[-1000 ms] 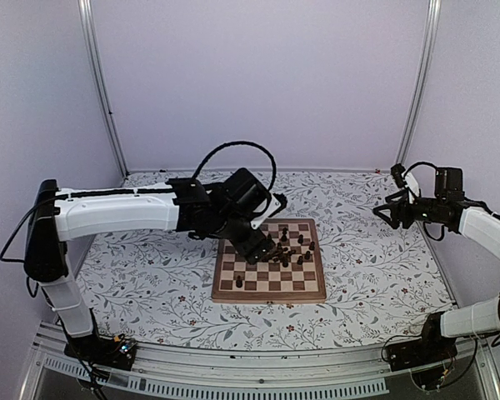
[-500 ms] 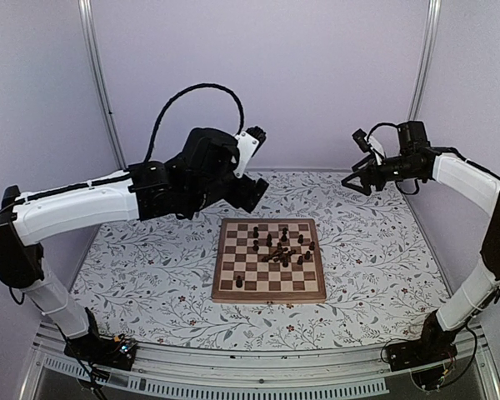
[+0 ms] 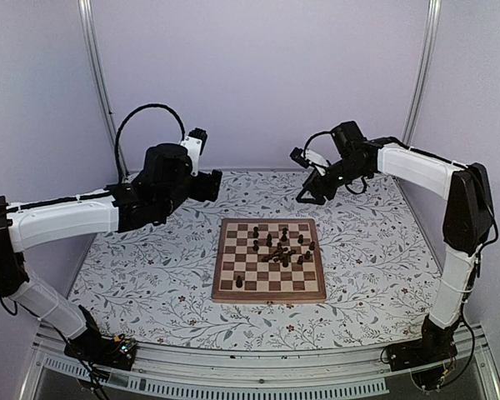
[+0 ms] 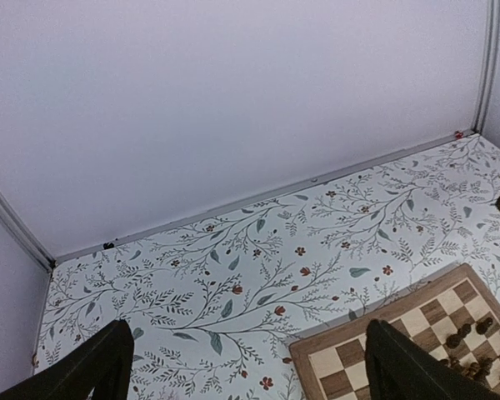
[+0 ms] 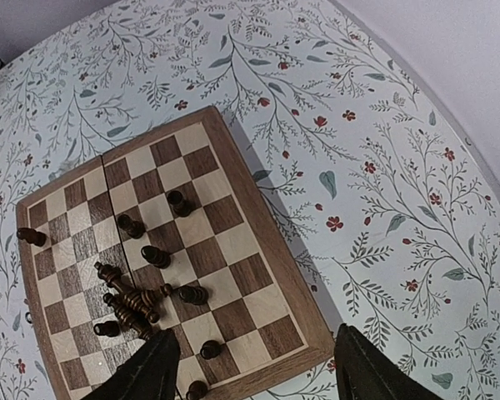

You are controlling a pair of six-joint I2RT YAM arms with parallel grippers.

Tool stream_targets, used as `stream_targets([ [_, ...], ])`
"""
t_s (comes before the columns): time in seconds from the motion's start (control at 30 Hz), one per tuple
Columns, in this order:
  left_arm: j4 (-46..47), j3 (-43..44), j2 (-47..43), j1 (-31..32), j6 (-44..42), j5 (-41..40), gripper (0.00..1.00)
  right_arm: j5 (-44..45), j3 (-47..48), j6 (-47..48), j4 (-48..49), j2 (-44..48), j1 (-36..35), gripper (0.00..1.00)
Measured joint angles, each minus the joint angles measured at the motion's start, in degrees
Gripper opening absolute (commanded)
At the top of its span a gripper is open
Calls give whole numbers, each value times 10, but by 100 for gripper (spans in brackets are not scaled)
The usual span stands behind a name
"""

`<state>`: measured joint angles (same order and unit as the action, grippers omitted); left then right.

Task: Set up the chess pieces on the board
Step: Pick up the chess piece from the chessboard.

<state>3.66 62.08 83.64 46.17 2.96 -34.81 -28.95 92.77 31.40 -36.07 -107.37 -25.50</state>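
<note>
Board (image 3: 233,293) tan-brown chequered; chess pieces (image 3: 285,250) dark brown; table (image 3: 150,275) white, floral print.

No legible text, labels, numbers — none in any view.

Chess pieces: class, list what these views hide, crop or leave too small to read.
Top view: chess pieces too small to name; central heap overlaps.
Left wrist view: board cropped by the frame edge.
Right wrist view: right gripper's finger hides some board squares.

Your left gripper (image 3: 210,185) lifts off the board (image 3: 268,295) toward the table's (image 3: 150,283) far-left corner; right gripper (image 3: 308,194) swings in from the right edge.
</note>
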Motion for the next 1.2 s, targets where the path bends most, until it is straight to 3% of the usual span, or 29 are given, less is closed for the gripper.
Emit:
stream_targets([
  [0.2,-3,4,-11,0,-6,77,63,48,44,2,-28,-72,-39,58],
  [0.4,-23,36,-11,0,-9,121,69,73,52,2,-43,-112,-69,57],
  [0.9,-66,45,-4,0,2,140,69,100,61,5,-52,-141,-95,40],
  [1.2,-75,45,-4,0,2,141,69,99,63,6,-54,-145,-101,38],
])
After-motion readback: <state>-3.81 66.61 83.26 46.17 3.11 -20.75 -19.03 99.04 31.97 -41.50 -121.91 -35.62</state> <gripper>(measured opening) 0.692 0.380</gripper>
